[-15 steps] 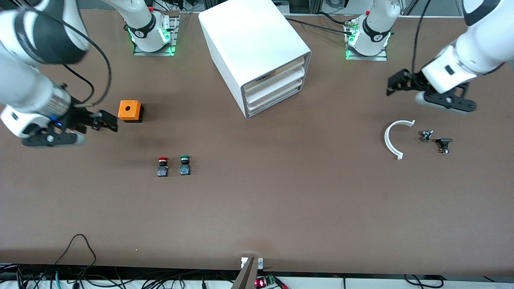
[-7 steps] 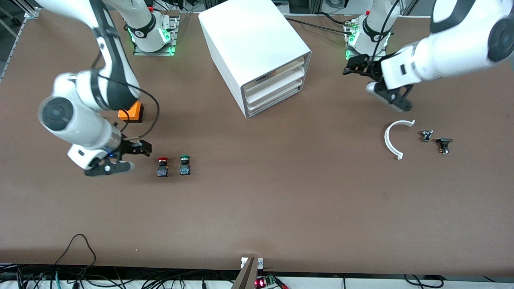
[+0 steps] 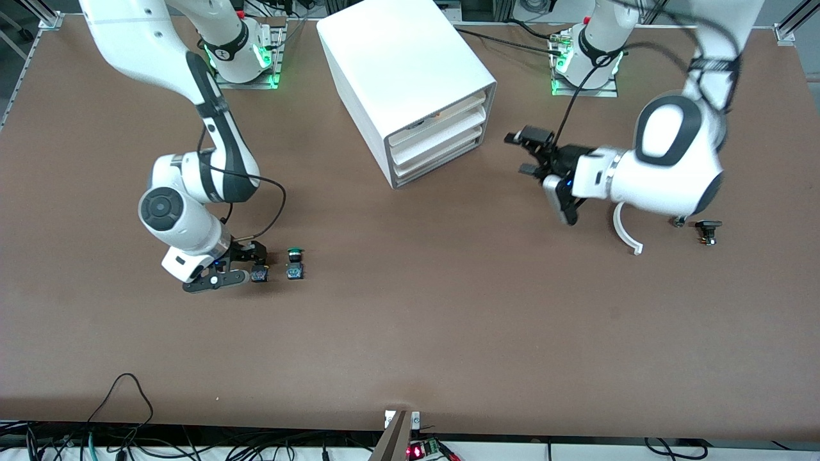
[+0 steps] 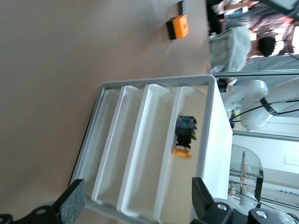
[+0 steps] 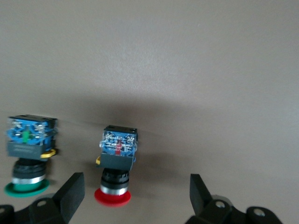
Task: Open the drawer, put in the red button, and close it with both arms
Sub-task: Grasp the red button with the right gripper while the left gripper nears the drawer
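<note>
The red button [image 5: 117,163] lies on its side on the brown table, its red cap between the spread fingers of my right gripper [image 5: 135,198], which is open and touches nothing. From the front only the button's bluish base [image 3: 259,275] shows beside the right gripper [image 3: 253,261]. The white cabinet [image 3: 410,70] stands at the back with its four drawers pushed in; the middle drawers are shut. My left gripper [image 3: 526,153] [image 4: 138,207] hovers open over the table in front of the cabinet, facing the drawers and apart from them.
The green button [image 3: 295,264] [image 5: 28,158] lies right beside the red one. An orange-capped button [image 4: 183,135] rests in the top drawer. A white curved piece [image 3: 624,234] and small black parts [image 3: 708,227] lie toward the left arm's end. An orange box [image 4: 177,26] sits farther off.
The right gripper has swung down from beside the orange box to the red button. The left gripper has moved from the left arm's end of the table to the front of the cabinet.
</note>
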Controlling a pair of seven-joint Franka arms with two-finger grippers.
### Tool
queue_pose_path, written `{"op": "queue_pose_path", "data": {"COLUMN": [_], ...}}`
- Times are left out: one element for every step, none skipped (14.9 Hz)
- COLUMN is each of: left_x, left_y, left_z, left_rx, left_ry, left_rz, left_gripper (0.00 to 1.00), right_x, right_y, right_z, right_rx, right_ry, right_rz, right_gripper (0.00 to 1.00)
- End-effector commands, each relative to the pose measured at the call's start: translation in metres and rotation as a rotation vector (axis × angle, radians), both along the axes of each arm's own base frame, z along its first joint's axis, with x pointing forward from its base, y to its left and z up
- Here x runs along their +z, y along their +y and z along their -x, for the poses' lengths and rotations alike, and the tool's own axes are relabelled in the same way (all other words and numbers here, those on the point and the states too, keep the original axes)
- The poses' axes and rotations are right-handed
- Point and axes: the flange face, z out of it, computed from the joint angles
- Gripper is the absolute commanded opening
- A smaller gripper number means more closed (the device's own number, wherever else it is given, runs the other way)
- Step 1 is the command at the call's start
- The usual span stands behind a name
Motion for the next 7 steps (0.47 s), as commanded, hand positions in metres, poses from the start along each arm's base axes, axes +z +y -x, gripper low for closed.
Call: {"op": "queue_pose_path", "data": {"left_x": [-0.056, -0.07, -0.087, -0.1, -0.111, -0.122, -0.131], "left_y": [-0.004, -0.008, -0.01, -0.015, -0.032, -0.037, -0.04], "left_z": [-0.001, 0.001, 0.006, 0.012, 0.024, 0.035, 0.044], "left_rx": [0.02, 0.04, 0.066, 0.095, 0.091, 0.097, 0.098], "left_ry": [-0.023, -0.03, -0.029, -0.03, -0.032, -0.019, -0.006], "left_rz": [0.151, 0.196, 0.225, 0.258, 0.286, 0.299, 0.307], "left_gripper": [0.98, 0.97, 0.94, 0.89, 0.78, 0.7, 0.69], "right_x": [-0.012, -0.017, -0.023, -0.028, -0.032, -0.036, -0.039], "right_y": [0.012, 0.015, 0.021, 0.022, 0.023, 0.022, 0.021], "right_z": [0.004, 0.005, 0.007, 0.007, 0.007, 0.007, 0.006], "right_rx": [0.015, -0.001, -0.015, -0.024, -0.023, -0.025, -0.026], "right_ry": [-0.014, -0.015, -0.012, -0.014, -0.019, -0.022, -0.023], "right_rz": [-0.027, -0.044, -0.066, -0.076, -0.075, -0.074, -0.073], "right_gripper": [1.0, 1.0, 1.0, 1.0, 1.0, 1.0, 1.0]}}
